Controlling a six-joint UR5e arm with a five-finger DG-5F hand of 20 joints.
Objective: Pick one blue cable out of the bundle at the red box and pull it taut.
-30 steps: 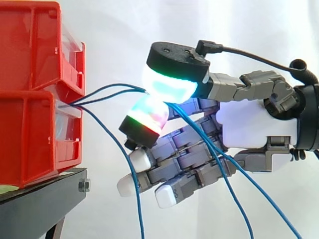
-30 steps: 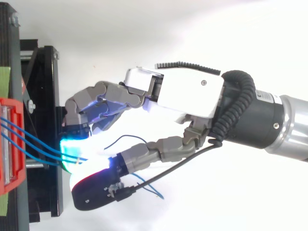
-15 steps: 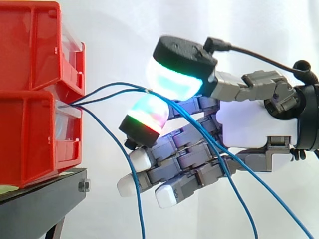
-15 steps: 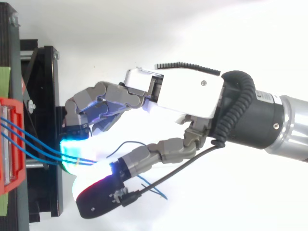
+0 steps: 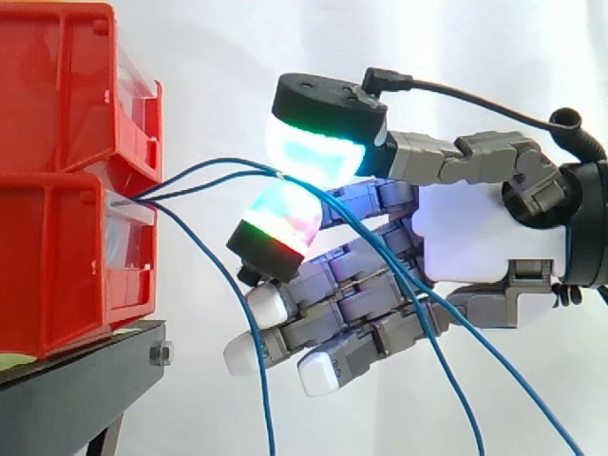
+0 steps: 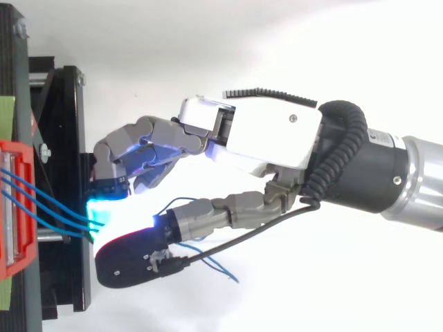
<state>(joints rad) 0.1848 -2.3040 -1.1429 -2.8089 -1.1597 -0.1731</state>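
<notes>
The fingers (image 5: 275, 228) are bent. One glowing finger pad sits just under the thumb (image 5: 318, 133), and the two pads close on two blue cables (image 5: 228, 175) with barely a gap left between them. The other fingers curl loosely below and hold nothing. The hand (image 5: 475, 237) reaches in from the right at about the height of the cables.

In the side view, the pinched cables arc from the front of the lower of two stacked red bins (image 5: 57, 256) to the pads, then trail down to the right across the hand. A third blue cable (image 5: 258, 370) drops from the same bin, passing across the fingertips. The bins rest on a black stand (image 5: 85, 370).

The top view shows three cables (image 6: 48, 206) leaving the bin (image 6: 10, 207) side by side toward the cyan pad. A loose blue tail (image 6: 214, 261) curls under the thumb.

Half a second ago the thumb was slightly farther from the bins. It has now moved toward the bins.
</notes>
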